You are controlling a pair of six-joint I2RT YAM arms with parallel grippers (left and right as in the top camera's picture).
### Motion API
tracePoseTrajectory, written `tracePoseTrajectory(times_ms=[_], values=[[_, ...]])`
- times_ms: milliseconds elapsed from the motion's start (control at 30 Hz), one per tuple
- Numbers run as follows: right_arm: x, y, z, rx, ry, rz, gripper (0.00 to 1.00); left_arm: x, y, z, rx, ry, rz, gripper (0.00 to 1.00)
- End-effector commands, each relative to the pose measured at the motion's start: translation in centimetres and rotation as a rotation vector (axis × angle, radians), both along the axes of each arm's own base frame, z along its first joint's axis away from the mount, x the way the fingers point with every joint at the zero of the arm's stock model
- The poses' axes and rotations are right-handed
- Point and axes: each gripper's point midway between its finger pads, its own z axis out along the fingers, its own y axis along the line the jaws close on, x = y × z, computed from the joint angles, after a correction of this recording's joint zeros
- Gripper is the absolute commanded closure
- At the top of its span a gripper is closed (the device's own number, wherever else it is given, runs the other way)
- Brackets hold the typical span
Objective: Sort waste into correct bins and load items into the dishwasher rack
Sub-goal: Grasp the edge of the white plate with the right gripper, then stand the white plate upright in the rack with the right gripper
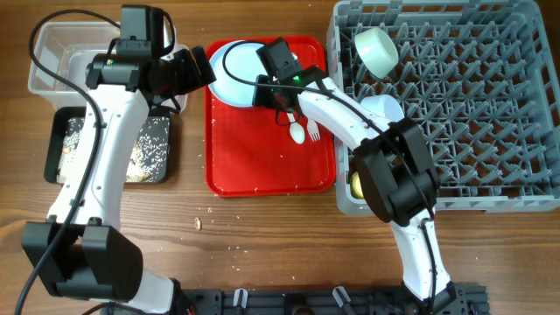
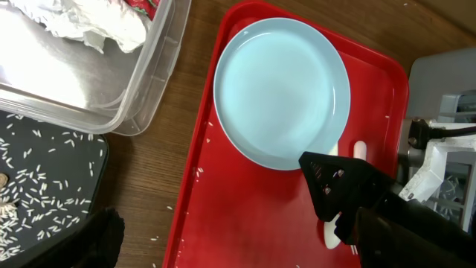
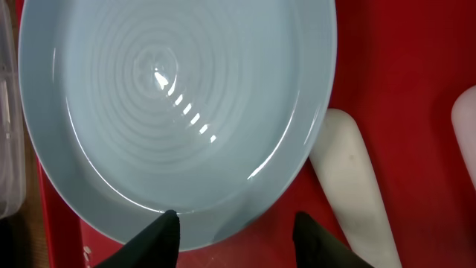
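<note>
Glossy round blue plate (image 3: 171, 112) on flat red tray (image 1: 262, 166); right gripper (image 3: 234, 223) parted over its rim, left gripper (image 1: 199, 68) parted too, at tray's edge

Pale blue plate (image 3: 171, 112) fills my view, sitting on the red tray (image 3: 401, 59). My claw (image 3: 238, 238) hangs over its near rim, black fingertips (image 3: 160, 234) spread apart. A white handle (image 3: 349, 179) lies just beside the plate.

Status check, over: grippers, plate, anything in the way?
Right gripper open over plate rim. Left gripper beside plate, open. Plate flat on red tray. White cutlery handle beside rim.
</note>
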Motion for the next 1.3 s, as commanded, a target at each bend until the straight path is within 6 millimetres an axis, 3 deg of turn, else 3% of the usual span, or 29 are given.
tracePoseTrajectory(times_ms=[0,300,367,467,567,667,733,833,900,1033,1100,1167,1267], values=[[-0.1,-0.7,-1.6,-0.04,0.022,-0.033,0.6,0.2,0.2,0.4,0.011,-0.013,-0.001,0.0],[-0.3,-1.5,-4.7,-0.073,0.065,-0.096,0.64,0.2,0.2,0.4,0.011,-0.013,-0.001,0.0],[-0.3,-1.5,-5.0,-0.076,0.069,-0.096,0.71,0.2,0.2,0.4,0.011,-0.013,-0.001,0.0],[-0.3,-1.6,-5.0,-0.077,0.071,-0.095,0.93,0.2,0.2,0.4,0.011,-0.013,-0.001,0.0],[-0.2,-1.6,-4.7,-0.062,0.076,-0.095,0.96,0.2,0.2,0.4,0.011,-0.013,-0.001,0.0],[0.6,-1.9,-3.0,-0.019,0.066,-0.102,0.96,0.2,0.2,0.4,0.011,-0.013,-0.001,0.0],[1.7,-2.5,-0.6,0.003,0.024,-0.114,0.96,0.2,0.2,0.4,0.011,-0.013,-0.001,0.0],[3.7,-3.8,4.6,0.039,-0.083,-0.106,0.96,0.2,0.2,0.4,0.011,-0.013,-0.001,0.0],[5.0,-4.9,10.3,0.049,-0.212,-0.055,0.96,0.2,0.2,0.4,0.011,-0.013,-0.001,0.0],[5.2,-7.7,19.6,0.031,-0.414,-0.02,0.96,0.2,0.2,0.4,0.011,-0.013,-0.001,0.0],[4.9,-11.4,24.0,-0.05,-0.511,-0.082,0.96,0.2,0.2,0.4,0.011,-0.013,-0.001,0.0],[4.1,-17.3,28.0,-0.21,-0.591,-0.219,0.96,0.2,0.2,0.4,0.011,-0.013,-0.001,0.0],[1.8,-25.4,31.4,-0.498,-0.625,-0.38,0.96,0.2,0.2,0.4,0.011,-0.013,-0.001,0.0]])
